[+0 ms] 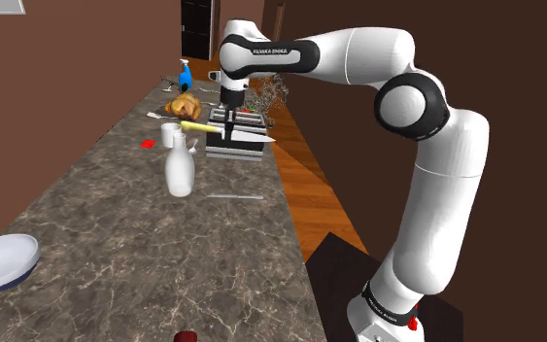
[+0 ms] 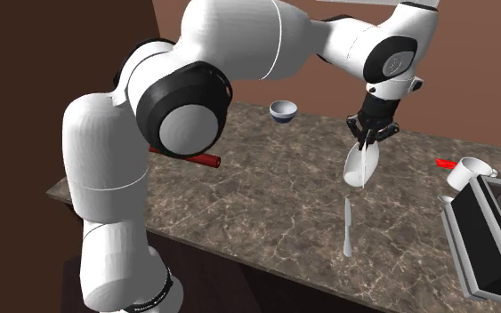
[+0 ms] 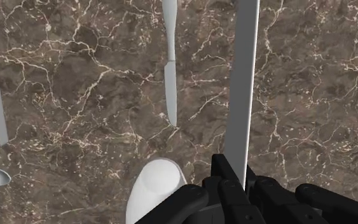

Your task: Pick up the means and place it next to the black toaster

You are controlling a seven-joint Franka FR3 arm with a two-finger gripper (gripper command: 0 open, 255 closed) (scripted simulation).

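The claw (image 3: 234, 181) is closed on a thin, flat white blade (image 3: 244, 83), held above the veined brown marble counter (image 3: 82, 95). Its long axis runs straight out from the fingers, roughly parallel to a smooth white table knife (image 3: 170, 76) lying below, beside a rounded white bottle (image 3: 153, 191). The shoulder view adds the boxy black toaster (image 1: 234, 148) past the bottle.

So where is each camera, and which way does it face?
Shoulder view: beside the stand, looking along the counter toward the toaster; whole arm shows.
Second exterior view: close behind the arm, facing across the counter; arm looms near.
Wrist view: on the hand, looking down at the counter; end effector shows.
Shared: white bottle and knife, in all three.
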